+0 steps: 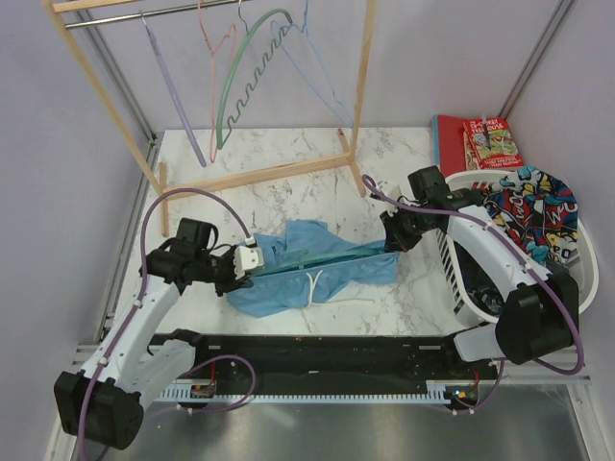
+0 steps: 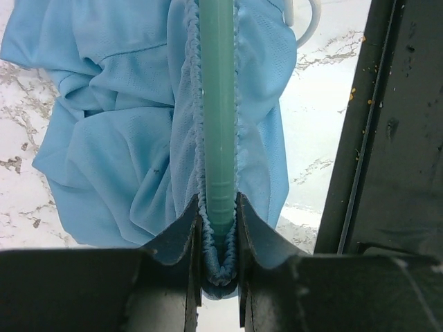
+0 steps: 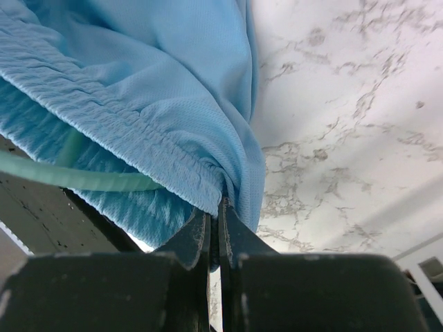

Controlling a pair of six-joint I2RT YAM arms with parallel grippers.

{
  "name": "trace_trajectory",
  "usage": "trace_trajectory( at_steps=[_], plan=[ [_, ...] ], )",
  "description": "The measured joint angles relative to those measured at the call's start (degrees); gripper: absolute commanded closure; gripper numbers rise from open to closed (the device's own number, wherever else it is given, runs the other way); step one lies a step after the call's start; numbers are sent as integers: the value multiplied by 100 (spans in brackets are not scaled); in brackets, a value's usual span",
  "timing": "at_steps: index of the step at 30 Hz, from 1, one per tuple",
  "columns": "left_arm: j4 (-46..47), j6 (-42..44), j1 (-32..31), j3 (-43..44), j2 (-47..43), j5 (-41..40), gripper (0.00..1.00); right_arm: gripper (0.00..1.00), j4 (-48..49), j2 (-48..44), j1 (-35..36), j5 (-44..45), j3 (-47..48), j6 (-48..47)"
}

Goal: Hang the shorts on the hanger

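- The shorts (image 1: 298, 245) lie bunched at the middle of the table (image 1: 288, 182), between the two arms, with the white drawstring (image 1: 314, 281) trailing off their near edge.
- The hanger (image 2: 218, 104) is threaded inside the waistband. Its bar runs left to right across the table, with the right end slightly farther away than the left.
- The left gripper (image 2: 219, 204) is clamped on the left end of the bar, and gathered waistband fabric is pinched around the bar between its fingers.
- The right gripper (image 3: 220, 204) is clenched on the elastic waistband at the shorts' right end. It holds fabric only, and the bar passes just to its left.
- Key relation: the bar's long axis points from the left gripper straight toward the right gripper, so both grips sit on one line, with the shorts spread along it.
- Judgement: the step in hand is drawing the waistband along the bar. The next pull should follow that axis, with the left grip steadying the hanger.
- Risk: a pull off that line could drag the fabric off the bar.
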Motion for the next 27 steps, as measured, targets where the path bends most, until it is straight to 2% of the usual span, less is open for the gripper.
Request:
trace_trajectory(
  at_steps=[7,10,14,17,19,20,22,23,26,27],
  plan=[
    [-42,-149,-50,538,573,-4,98,100,-378,0,-2,-111,538,-190],
    [-96,-267,-166,739,710,-7,98,97,-553,0,107,-133,723,-249],
    [-149,-568,-570,909,826,-234,98,92,-791,24,424,-118,962,-251],
    [-155,-756,-800,918,835,-413,98,94,-960,103,568,-81,1161,-251],
    [-151,-857,-890,918,835,-511,98,84,-1038,166,601,-72,1268,-254],
    [-146,-879,-901,918,835,-535,98,63,-1064,188,603,-72,1294,-256],
    [-129,-940,-914,918,807,-555,98,47,-1158,234,603,-74,1353,-310],
    [-131,-964,-914,918,778,-560,98,33,-1185,249,603,-68,1368,-308],
    [-149,-1069,-914,918,616,-549,98,16,-1285,249,590,-7,1408,-334],
    [-160,-1106,-914,918,555,-535,98,14,-1325,249,570,7,1443,-345]
  ],
)
